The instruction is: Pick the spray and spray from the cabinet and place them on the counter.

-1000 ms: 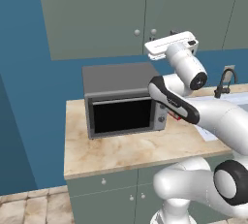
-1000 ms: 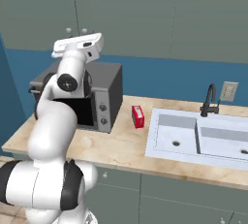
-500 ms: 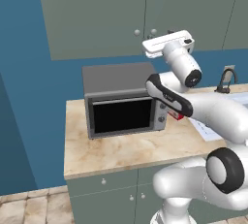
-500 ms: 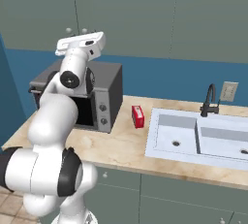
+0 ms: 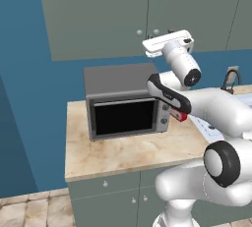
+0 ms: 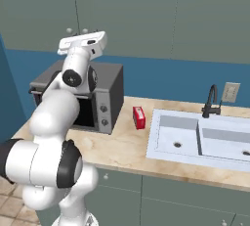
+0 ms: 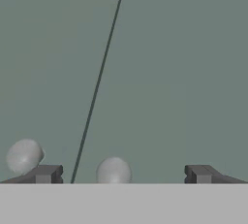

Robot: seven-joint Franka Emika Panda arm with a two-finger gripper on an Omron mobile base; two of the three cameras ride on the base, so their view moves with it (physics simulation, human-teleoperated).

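Gripper (image 7: 121, 177) jaws fully spread, holding nothing, facing shut cabinet (image 7: 160, 72) doors. Right-door knob (image 7: 113, 171) sits between the fingertips, left-door knob (image 7: 24, 155) just outside left tip.

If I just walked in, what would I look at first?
Probably the big white robot arm reaching up to the closed grey-green cabinet, its open gripper right at the two round knobs. Next, the grey toaster oven on the beige counter, with a small red box beside the sink.
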